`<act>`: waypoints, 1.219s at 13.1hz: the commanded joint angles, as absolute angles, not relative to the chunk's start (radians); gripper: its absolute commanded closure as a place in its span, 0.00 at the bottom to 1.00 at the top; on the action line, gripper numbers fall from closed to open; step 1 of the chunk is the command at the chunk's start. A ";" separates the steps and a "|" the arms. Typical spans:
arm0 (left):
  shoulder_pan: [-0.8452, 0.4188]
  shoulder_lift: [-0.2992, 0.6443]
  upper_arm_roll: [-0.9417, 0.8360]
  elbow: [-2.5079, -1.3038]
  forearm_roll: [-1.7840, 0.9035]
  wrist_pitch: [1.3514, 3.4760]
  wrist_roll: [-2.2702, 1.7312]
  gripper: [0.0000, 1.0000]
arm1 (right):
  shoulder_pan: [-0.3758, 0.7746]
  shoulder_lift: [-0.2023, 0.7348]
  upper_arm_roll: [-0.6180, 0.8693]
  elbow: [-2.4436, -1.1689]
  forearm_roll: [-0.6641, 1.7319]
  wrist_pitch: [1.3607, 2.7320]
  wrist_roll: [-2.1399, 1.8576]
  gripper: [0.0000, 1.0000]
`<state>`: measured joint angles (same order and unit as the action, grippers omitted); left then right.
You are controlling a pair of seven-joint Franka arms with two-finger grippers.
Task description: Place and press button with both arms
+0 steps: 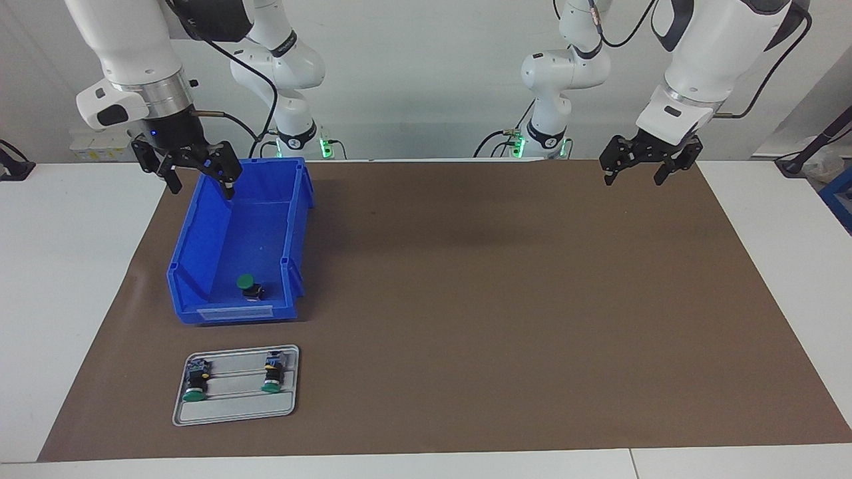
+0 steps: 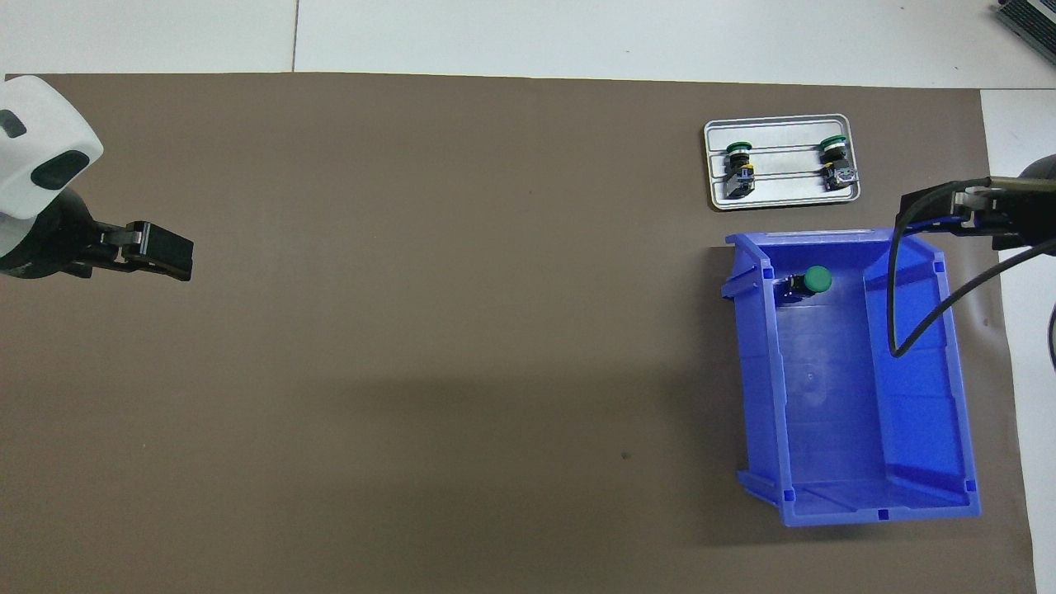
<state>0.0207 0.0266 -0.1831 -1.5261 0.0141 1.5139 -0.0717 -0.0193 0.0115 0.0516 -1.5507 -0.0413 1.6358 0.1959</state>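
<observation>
Three green-capped buttons on my screen, none held. Reading the facing view from its left edge: right gripper [image 1: 197,184] hangs at about 10 o'clock of the frame, fingers spread wide, nothing between them, up in the air over the tray-side end of the blue bin [image 1: 293,219]. Its cable loops down over the bin in the overhead view. Inside the bin I see the button [image 1: 249,286], lying on the floor at the end farther from the robots, green cap up and tilted, close to the label wall. At 6 o'clock from the bin, farther from the robots, sits the grey tray [image 1: 286,399] on the brown mat [image 1: 506,299], apart from the bin. Two more buttons lie in the tray on their sides, caps pointing away from the robots: one button [image 1: 195,382] toward the right arm's end, the other button [image 1: 271,374] beside it, well apart from each other. Middle of the mat is bare brown. Left gripper [image 1: 632,173] at about 2 o'clock of the frame, jaws spread, holding nothing, hovering over the mat, well in from its robot-side edge; this arm waits.
</observation>
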 commanded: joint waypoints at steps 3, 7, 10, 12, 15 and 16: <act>0.032 -0.006 -0.189 -1.562 0.021 1.513 -0.069 0.00 | -0.028 -0.035 0.061 -1.624 -0.021 1.606 0.201 0.00; 0.032 -0.006 -0.189 -1.562 0.021 1.513 -0.069 0.00 | -0.023 -0.037 0.064 -1.628 -0.021 1.598 0.203 0.00; 0.032 -0.006 -0.189 -1.562 0.021 1.513 -0.069 0.00 | -0.023 -0.049 0.064 -1.626 -0.020 1.598 0.198 0.00; 0.032 -0.006 -0.189 -1.562 0.021 1.513 -0.069 0.00 | -0.025 -0.048 0.064 -1.605 -0.005 1.591 0.176 0.00; 0.032 -0.006 -0.189 -1.562 0.021 1.513 -0.069 0.00 | -0.026 -0.037 0.064 -1.575 0.011 1.575 0.176 0.00; 0.032 -0.006 -0.189 -1.562 0.021 1.513 -0.069 0.00 | -0.026 -0.037 0.064 -1.574 0.015 1.578 0.178 0.00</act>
<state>0.0207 0.0266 -0.1831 -1.5261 0.0141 1.5139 -0.0717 -0.0183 -0.0333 0.0608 -1.5837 -0.0122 1.5948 0.1930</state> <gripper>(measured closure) 0.000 0.000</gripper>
